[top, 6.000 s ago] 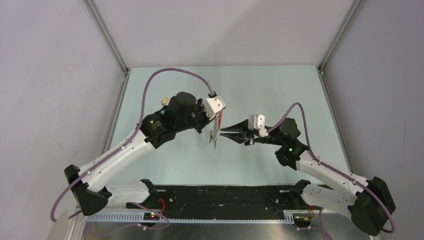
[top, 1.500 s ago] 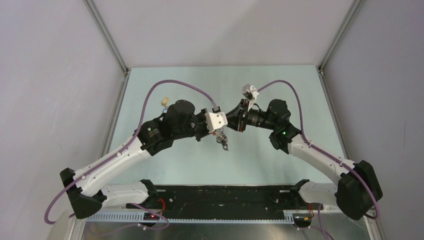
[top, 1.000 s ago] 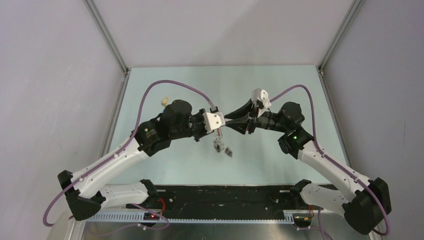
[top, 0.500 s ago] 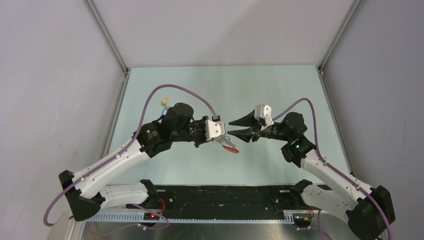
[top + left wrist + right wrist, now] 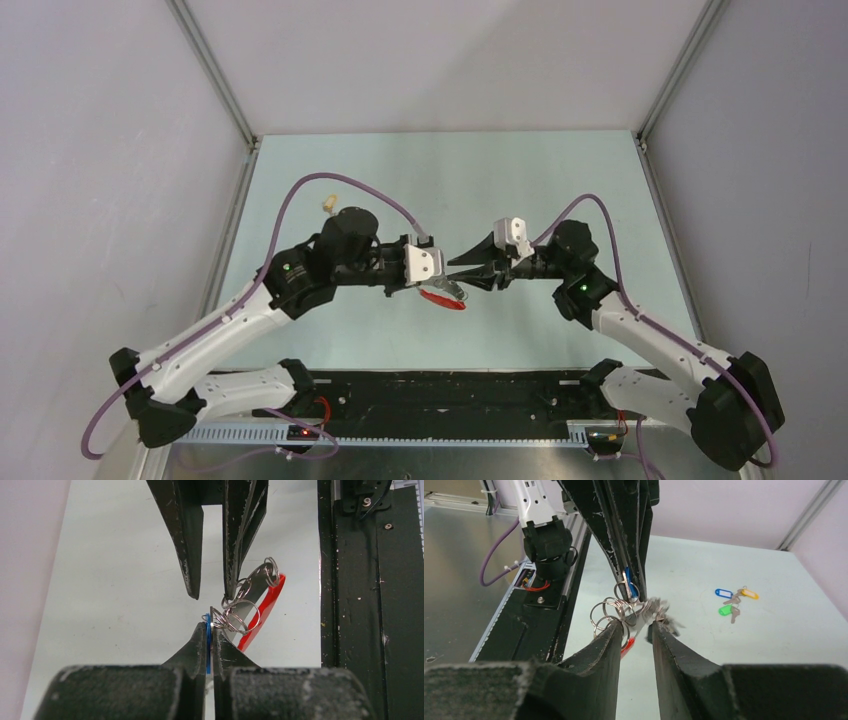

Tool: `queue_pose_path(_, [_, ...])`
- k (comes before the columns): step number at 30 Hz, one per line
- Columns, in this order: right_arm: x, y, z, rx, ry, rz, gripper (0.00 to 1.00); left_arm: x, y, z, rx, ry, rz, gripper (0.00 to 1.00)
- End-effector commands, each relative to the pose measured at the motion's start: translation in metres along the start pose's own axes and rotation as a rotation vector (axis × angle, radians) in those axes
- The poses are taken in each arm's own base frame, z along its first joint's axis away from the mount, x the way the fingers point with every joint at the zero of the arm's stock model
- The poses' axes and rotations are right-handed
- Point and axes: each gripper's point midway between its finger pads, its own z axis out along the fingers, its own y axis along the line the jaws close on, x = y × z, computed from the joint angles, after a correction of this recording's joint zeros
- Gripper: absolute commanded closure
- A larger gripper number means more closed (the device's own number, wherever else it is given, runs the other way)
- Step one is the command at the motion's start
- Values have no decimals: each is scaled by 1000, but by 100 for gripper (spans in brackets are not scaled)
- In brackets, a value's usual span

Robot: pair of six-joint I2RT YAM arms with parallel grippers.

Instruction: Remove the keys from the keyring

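one blue tag [image 5: 207, 647] clamped in left gripper [image 5: 209, 630]; right gripper [image 5: 636, 627] parted beside the keyring [image 5: 235, 620].

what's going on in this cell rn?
Both arms are working a key bunch held above the table. The left gripper is shut on the blue tag of the keys. The keyring and its red strap stick out beside it. The right gripper is open, its tips at the rings. I can see keys off the ring. Another tagged cluster lies on the table.
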Motion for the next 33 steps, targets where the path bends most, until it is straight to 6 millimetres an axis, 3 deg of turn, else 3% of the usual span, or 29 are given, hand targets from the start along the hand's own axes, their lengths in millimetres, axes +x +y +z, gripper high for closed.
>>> queue_pose_path(1, [-17,1,9,-52,-27,-25,67,-20,3,-9,-16,-82,59,100])
queue_pose_path(19, [-20,17,24,-169,-45,11,73,-24,3,-15,-31,-100,79,100])
queue_pose_path(33, [-35,-4,17,-25,-72,-28,64,-22,4,-11,-34,-94,65,100])
